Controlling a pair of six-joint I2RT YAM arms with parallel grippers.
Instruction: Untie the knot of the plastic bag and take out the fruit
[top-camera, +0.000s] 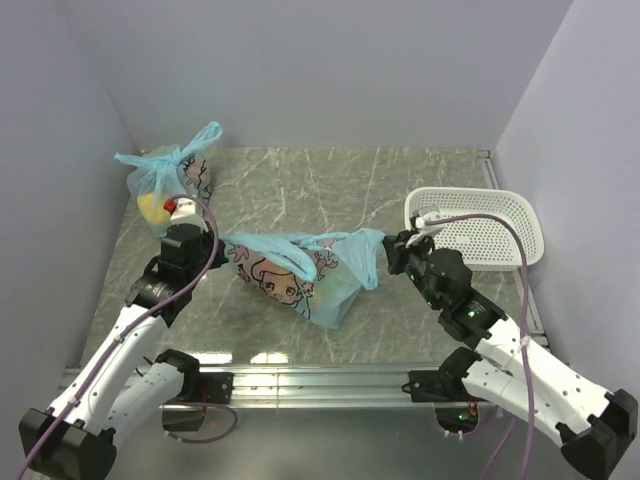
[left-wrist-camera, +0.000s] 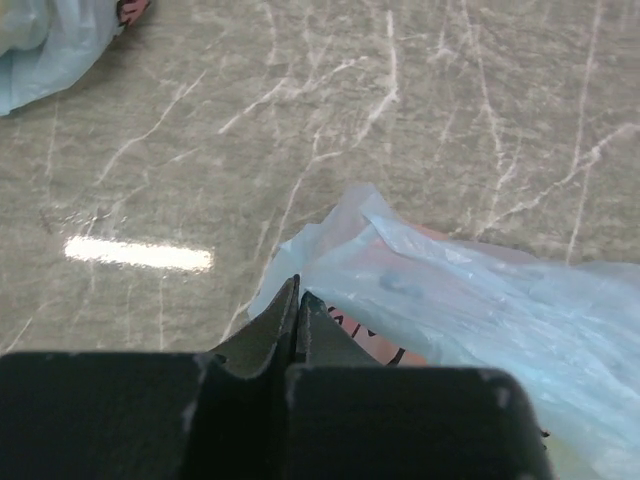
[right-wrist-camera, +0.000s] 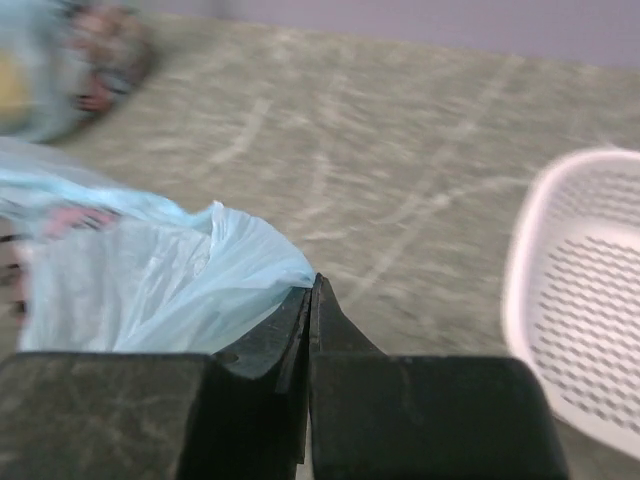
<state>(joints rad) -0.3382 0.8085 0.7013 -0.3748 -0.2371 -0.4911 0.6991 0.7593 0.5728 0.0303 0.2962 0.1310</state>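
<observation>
Left gripper (left-wrist-camera: 298, 295) and right gripper (right-wrist-camera: 313, 292), fingers pressed together on opposite ends of plastic bag (top-camera: 290, 275).
At far-left corner, second blue bag (top-camera: 165, 180) with yellow lump; left fingers pinching film at plastic bag's left end; bag stretched on its side across mid-table, nearer the near edge, cartoon print up, greenish tint inside; right fingers pinching bunched film at its right end; white basket (top-camera: 485, 196) by right edge.

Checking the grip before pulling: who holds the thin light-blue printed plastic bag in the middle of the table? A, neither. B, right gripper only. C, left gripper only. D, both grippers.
D: the left gripper and the right gripper are each shut on one end of the bag.
</observation>
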